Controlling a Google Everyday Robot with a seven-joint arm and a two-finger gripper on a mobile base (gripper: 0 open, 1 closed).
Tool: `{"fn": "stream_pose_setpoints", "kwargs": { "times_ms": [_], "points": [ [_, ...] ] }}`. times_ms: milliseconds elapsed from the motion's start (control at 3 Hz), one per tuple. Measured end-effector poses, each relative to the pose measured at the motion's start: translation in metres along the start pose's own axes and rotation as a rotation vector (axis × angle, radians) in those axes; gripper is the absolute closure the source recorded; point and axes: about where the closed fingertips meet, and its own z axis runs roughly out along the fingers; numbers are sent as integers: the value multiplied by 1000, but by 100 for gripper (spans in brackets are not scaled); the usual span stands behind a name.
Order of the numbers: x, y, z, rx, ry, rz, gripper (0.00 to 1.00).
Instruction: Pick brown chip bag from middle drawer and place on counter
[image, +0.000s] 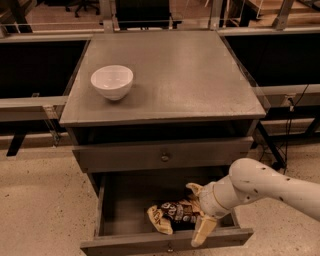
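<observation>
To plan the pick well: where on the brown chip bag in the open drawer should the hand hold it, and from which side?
Probably the end nearest the hand, from above: the brown chip bag lies flat in the middle drawer, whose walls hinder a side approach. The hand is open there, a finger on either side.

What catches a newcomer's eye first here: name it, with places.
The gripper reaches from the right into the open middle drawer, fingers spread about the right end of the brown chip bag. Up on the counter, a white bowl sits near its left edge.
</observation>
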Motion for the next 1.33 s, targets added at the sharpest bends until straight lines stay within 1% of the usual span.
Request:
{"fn": "stream_pose_setpoints", "kwargs": {
  "times_ms": [333,667,1000,1333],
  "points": [
    [-9,-16,26,62,-95,-29,0],
    [-20,-24,47,67,-149,-40,0],
    [-28,-30,67,67,-146,-35,18],
    [-23,-40,77,80,-145,5,39]
  ]
}}
